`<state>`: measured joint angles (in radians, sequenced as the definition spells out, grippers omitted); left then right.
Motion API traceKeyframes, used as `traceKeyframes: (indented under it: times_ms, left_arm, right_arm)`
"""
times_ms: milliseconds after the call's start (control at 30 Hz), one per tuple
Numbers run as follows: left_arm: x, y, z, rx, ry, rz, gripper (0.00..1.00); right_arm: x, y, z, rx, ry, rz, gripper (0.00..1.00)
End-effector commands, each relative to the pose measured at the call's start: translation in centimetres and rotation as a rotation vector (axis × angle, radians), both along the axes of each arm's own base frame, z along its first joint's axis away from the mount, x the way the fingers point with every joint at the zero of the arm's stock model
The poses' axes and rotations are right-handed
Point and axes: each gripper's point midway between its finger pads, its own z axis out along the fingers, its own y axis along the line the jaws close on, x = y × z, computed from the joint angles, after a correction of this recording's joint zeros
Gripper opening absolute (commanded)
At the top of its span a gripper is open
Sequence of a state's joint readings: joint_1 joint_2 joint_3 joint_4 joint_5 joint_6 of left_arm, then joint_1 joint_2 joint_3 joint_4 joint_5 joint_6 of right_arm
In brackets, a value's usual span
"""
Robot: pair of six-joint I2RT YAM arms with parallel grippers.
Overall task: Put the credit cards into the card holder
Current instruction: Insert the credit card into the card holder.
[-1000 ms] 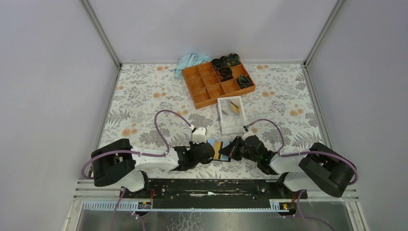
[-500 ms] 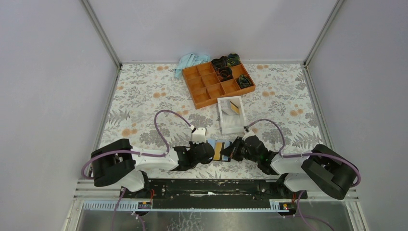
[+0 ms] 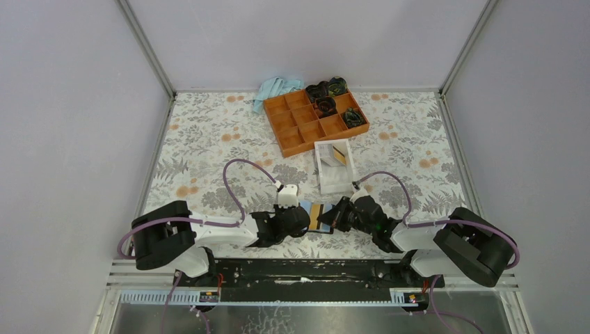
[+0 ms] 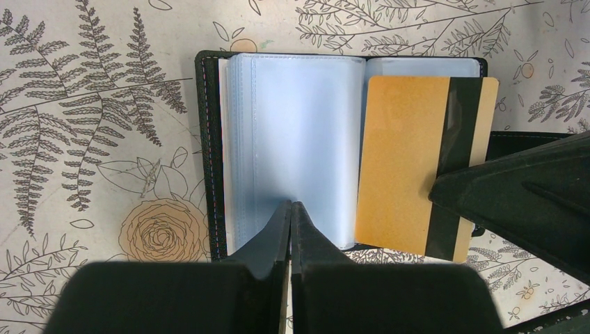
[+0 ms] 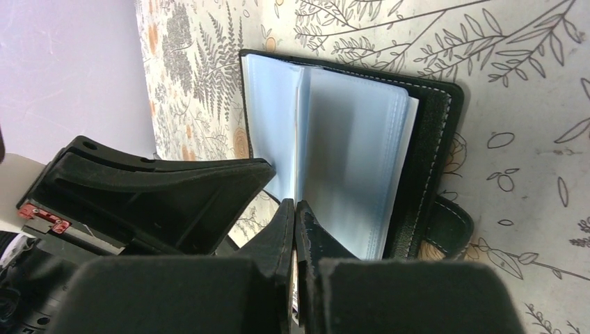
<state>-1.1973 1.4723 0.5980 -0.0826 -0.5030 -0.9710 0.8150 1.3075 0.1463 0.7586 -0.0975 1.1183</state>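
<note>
Lying open on the tabletop [image 4: 104, 174], the card holder [image 4: 292, 139] is pinned at its limp sleeve by the closed left pincer [image 4: 291, 209], while the right pincer [image 5: 295, 209] clamps the striped end of the credit card [image 4: 400, 167], presumably stiff and slick, over it.

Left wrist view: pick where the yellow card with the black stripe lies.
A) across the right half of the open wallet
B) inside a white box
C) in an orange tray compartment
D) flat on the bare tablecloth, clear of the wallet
A: the credit card lies over the right-hand side of the opened card holder, with the light-blue pages showing to its left.
</note>
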Motion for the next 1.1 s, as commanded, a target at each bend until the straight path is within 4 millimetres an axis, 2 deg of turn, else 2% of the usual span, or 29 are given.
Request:
traceKeyframes:
  times_ms: [0,533,1067]
  left_arm:
    - [-1.9,2.3,-2.8,0.102,0.074,-0.021,0.0]
    - [-2.1,2.4,-3.0,0.103,0.077,-0.019,0.0]
    - [-2.0,3.1,-3.0,0.142,0.069,-0.012,0.0]
  right_arm:
    - [1.0,0.5,1.3,0.052,-0.053,-0.012,0.0]
    - [0.5,0.5,0.3,0.076,-0.027,-0.01,0.0]
    - [-0.5,-0.3,-2.1,0.027,-0.002,0.014,0.0]
